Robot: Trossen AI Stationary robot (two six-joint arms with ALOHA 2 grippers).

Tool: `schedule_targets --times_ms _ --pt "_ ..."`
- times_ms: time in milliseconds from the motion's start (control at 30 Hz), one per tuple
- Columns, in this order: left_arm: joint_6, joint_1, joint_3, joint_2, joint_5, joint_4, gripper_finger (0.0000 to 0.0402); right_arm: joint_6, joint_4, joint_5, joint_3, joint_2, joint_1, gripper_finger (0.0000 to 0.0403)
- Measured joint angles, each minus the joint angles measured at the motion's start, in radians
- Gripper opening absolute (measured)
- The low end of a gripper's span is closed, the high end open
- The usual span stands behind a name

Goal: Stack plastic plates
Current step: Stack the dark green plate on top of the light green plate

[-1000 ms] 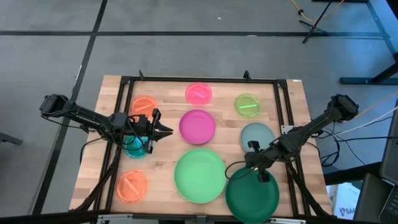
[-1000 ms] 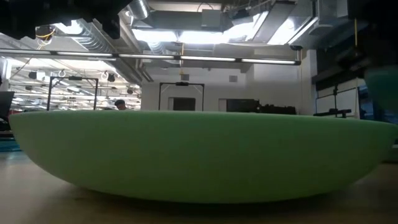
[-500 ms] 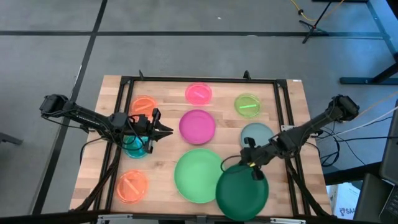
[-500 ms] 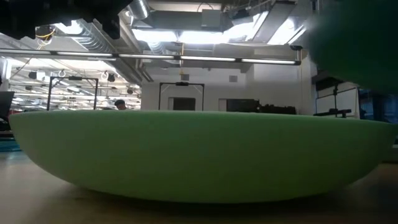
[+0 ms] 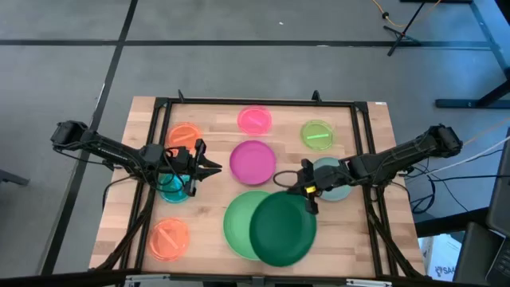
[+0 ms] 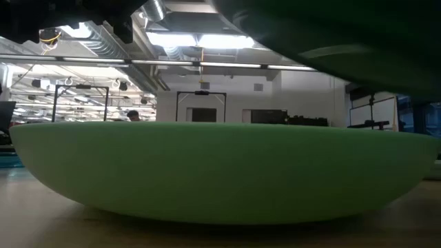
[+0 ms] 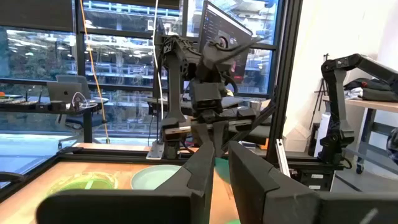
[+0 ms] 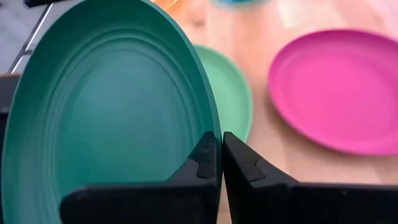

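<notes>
Dark green is the big plate [image 5: 280, 233] that the right gripper [image 5: 306, 199] holds by its far rim. The two fingers [image 8: 205, 163] are pinched tight on that rim, with only a thin gap between them. In the low view the dark plate [image 6: 344, 34] hangs in the air above the mint plate [image 6: 220, 172]. From above, it covers the right part of the mint plate [image 5: 237, 227], which lies flat on the wooden table [image 5: 215, 119] near the front edge.

A magenta plate [image 5: 253, 161] sits in the middle of the table, just beyond the mint one. A grey-blue plate [image 5: 333, 174] lies to its right, partly under the right arm. A pink-red plate [image 5: 254, 119] and a lime plate [image 5: 317, 134] lie along the far side. One orange plate [image 5: 183, 135] is at the far left and the other orange plate [image 5: 168, 238] is at the near left.

The left gripper [image 5: 213, 167] waits over the left side of the table, pointing toward the magenta plate. Its fingers [image 7: 249, 177] stand a little apart and hold nothing. A teal plate [image 5: 170, 186] peeks out from under that arm.
</notes>
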Motion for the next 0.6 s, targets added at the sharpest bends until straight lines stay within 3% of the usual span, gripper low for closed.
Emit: schedule_targets --times_ms 600 --pt "0.0 0.001 -0.001 0.0 0.0 0.01 0.0043 -0.052 0.306 -0.045 0.001 0.25 -0.115 0.0001"
